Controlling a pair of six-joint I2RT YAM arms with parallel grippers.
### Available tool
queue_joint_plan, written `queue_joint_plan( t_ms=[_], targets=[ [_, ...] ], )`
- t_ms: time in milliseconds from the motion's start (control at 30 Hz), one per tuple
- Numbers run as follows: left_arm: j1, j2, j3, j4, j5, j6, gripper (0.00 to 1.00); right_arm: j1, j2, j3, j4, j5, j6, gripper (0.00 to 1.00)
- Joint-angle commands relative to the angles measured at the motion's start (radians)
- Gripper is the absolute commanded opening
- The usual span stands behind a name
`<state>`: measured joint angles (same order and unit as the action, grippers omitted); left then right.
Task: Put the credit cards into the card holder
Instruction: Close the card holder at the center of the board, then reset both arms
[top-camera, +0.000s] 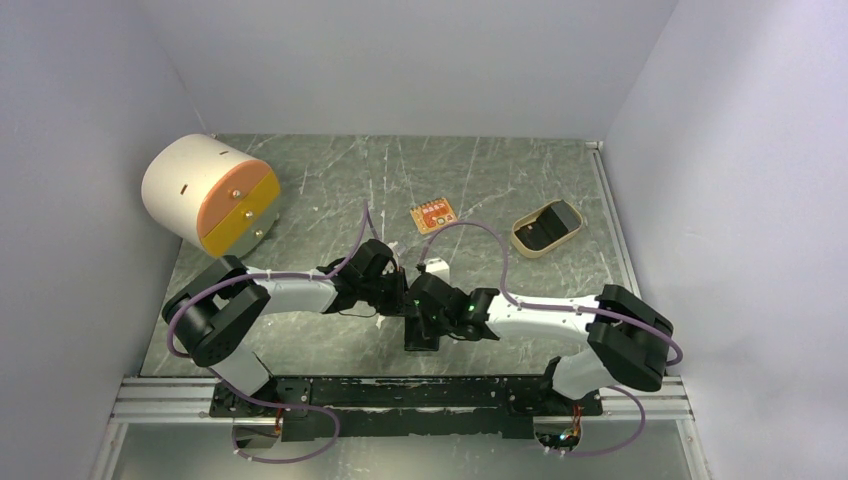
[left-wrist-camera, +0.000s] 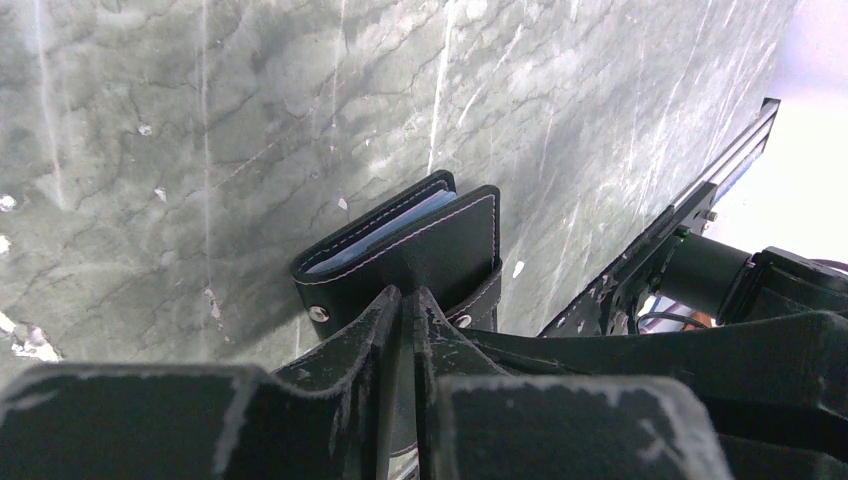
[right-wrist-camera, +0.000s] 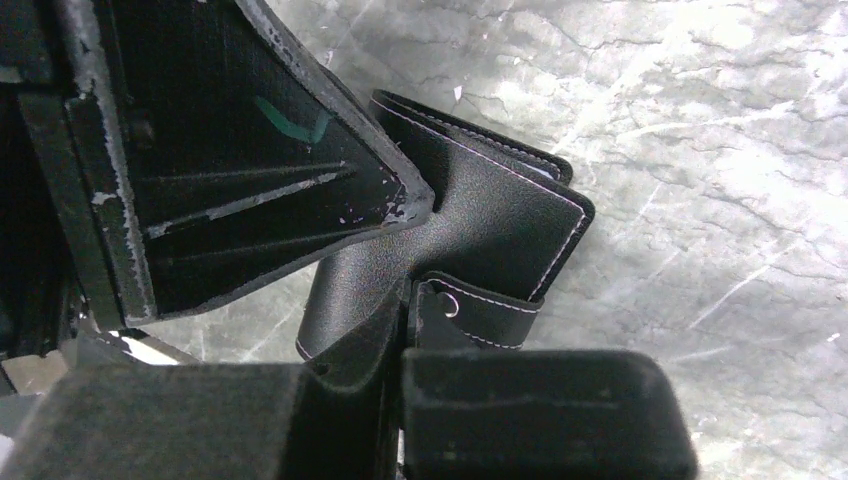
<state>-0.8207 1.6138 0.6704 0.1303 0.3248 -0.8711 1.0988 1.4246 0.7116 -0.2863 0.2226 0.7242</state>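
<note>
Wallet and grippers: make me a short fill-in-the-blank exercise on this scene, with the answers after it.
1. The left gripper and right gripper ___ pinch the wallet.
2. The wallet's colour is ___.
3. In the top view, the tan tray holding the cards lies to the ___ of the grippers.
Answers: both; black; right.
</note>
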Motion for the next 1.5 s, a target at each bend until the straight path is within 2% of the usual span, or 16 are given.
queue_joint_plan(
  t_ms=[0,267,333,433,567,600,700,767,900,967,1033,1167,1467],
  targets=[
    [-0.006,0.01,-0.015,-0.04,0.009,0.014,0.16,-0.031,0.033,-0.064,0.051,-0.041,-0.009,0.0],
    [-0.006,0.004,-0.016,-0.041,0.005,0.009,0.16,-0.065,0.005,-0.08,0.095,-0.112,-0.027,0.0],
    [-0.006,-0.001,-0.008,-0.049,0.005,0.008,0.16,-0.065,-0.032,-0.054,0.07,-0.115,-0.031,0.17],
    [-0.007,-0.039,0.021,-0.093,-0.014,0.004,0.17,-0.066,-0.117,-0.011,0.029,-0.105,-0.045,0.27],
    [-0.005,-0.149,0.127,-0.23,-0.064,0.032,0.33,-0.068,-0.238,0.052,-0.052,-0.04,-0.066,0.51],
    [-0.005,-0.172,0.163,-0.272,-0.084,0.05,0.4,-0.069,-0.266,0.067,-0.074,-0.02,-0.075,0.56],
    [-0.005,-0.251,0.264,-0.396,-0.168,0.096,0.57,-0.085,-0.34,0.117,-0.127,0.034,-0.102,0.64],
    [-0.005,-0.304,0.327,-0.48,-0.231,0.12,0.64,-0.088,-0.381,0.158,-0.165,0.071,-0.121,0.98],
    [-0.005,-0.414,0.421,-0.587,-0.323,0.186,0.73,-0.091,-0.463,0.226,-0.222,0.142,-0.129,0.99],
    [-0.005,-0.453,0.466,-0.631,-0.337,0.234,0.99,-0.091,-0.507,0.225,-0.221,0.161,-0.118,0.99],
    [-0.005,-0.481,0.508,-0.72,-0.372,0.249,0.99,-0.09,-0.544,0.225,-0.235,0.182,-0.098,0.99],
    [-0.005,-0.571,0.504,-0.74,-0.384,0.288,0.99,-0.09,-0.593,0.237,-0.302,0.233,-0.043,0.99],
    [-0.005,-0.932,0.246,-0.574,-0.46,0.192,0.99,-0.091,-0.728,0.245,-0.397,0.324,-0.014,0.99]
  ],
)
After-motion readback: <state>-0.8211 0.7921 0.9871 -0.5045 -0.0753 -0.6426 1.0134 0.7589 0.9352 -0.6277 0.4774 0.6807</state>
